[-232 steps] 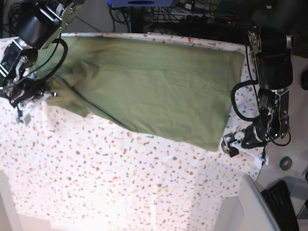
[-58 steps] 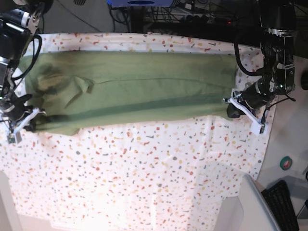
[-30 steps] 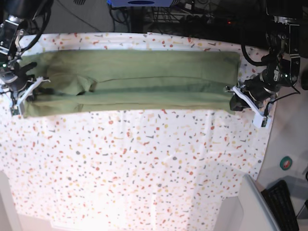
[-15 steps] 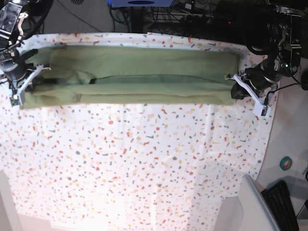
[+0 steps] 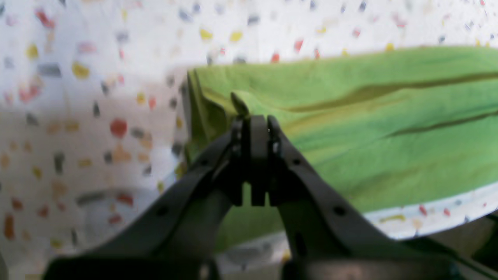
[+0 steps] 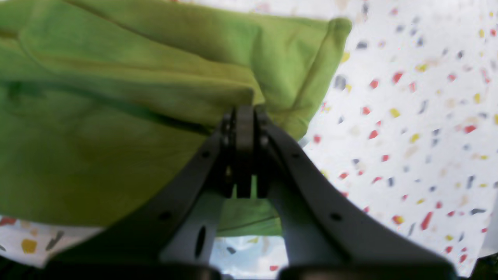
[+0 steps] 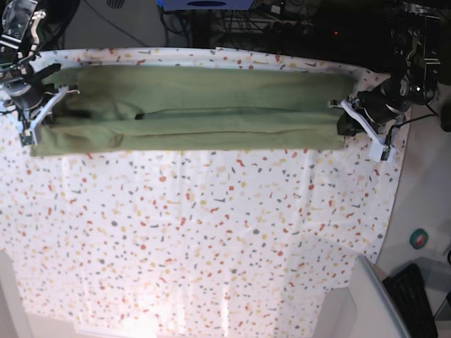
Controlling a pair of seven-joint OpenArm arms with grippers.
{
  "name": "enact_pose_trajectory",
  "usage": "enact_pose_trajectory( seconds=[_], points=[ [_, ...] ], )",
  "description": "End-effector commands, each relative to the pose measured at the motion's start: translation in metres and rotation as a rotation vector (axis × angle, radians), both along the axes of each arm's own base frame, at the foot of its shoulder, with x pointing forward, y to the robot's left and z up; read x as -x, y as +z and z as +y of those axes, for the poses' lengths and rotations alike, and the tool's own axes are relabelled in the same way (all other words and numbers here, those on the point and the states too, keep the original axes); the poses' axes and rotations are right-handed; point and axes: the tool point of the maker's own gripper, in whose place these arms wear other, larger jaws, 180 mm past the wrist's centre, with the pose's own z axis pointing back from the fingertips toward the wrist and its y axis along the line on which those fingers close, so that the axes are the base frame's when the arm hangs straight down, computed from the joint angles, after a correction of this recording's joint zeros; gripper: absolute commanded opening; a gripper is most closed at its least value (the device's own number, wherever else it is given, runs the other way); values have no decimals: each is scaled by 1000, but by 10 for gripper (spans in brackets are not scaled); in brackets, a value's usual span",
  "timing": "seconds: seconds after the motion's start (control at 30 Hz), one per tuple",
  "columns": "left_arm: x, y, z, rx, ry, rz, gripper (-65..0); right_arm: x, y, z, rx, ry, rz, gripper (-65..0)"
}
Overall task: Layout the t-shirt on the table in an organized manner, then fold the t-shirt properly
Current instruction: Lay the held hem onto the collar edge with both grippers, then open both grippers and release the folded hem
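Observation:
The olive-green t-shirt [image 7: 197,105] lies as a long narrow folded strip along the far side of the table [image 7: 211,246]. My left gripper [image 7: 345,125] is at the strip's right end, shut on a pinch of fabric; the left wrist view shows the closed gripper [image 5: 253,122] gripping the t-shirt [image 5: 369,128] at its corner. My right gripper [image 7: 35,125] is at the strip's left end, also shut on the cloth; the right wrist view shows the closed gripper [image 6: 244,112] holding a folded edge of the t-shirt [image 6: 116,116]. The collar tag is hidden.
The speckled cloth shows in both wrist views [image 5: 78,58] [image 6: 408,116]. A grey bin [image 7: 366,303], a keyboard [image 7: 416,299] and a green tape roll [image 7: 419,238] sit beyond the table's right edge. Cables and dark equipment [image 7: 282,21] line the far edge.
Both grippers have carried the shirt's near edge toward the far side, turning the spread, slanted shirt into a straight narrow strip. Over the last half second they moved slightly farther back.

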Motion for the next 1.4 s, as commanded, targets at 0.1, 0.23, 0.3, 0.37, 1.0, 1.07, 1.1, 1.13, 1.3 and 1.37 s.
enact_pose_trajectory(
  seconds=[0.1, 0.23, 0.3, 0.37, 1.0, 1.07, 1.1, 1.13, 1.3, 1.37],
  points=[
    [-7, 7, 3, -6, -6, -28, -650, -4, 2, -5, 1, -6, -21, -650],
    [-5, 3, 7, -57, -21, -20, -650, -2, -2, -4, -7, -9, -9, -650],
    [-4, 2, 9, -76, -25, -17, -650, -2, -2, -4, -7, -9, -9, -650],
    [-3, 2, 9, -81, -26, -16, -650, -2, -2, -5, -5, -9, -9, -650],
    [9, -16, 5, -74, -38, 40, -650, 15, -12, -6, 0, -18, 72, -650],
    [8, -15, 5, -74, -37, 39, -650, 20, -13, -7, 6, -22, 102, -650],
    [8, -15, 5, -75, -38, 39, -650, 21, -14, -8, 7, -23, 108, -650],
    [8, -15, 5, -75, -38, 39, -629, 21, -14, -8, 7, -23, 109, -650],
    [9, -15, 5, -76, -39, 39, -390, 25, -13, -13, 12, -42, 111, -449],
    [9, -14, 5, -77, -40, 39, -301, 27, -9, -22, 22, -72, 101, -402]
  ],
)
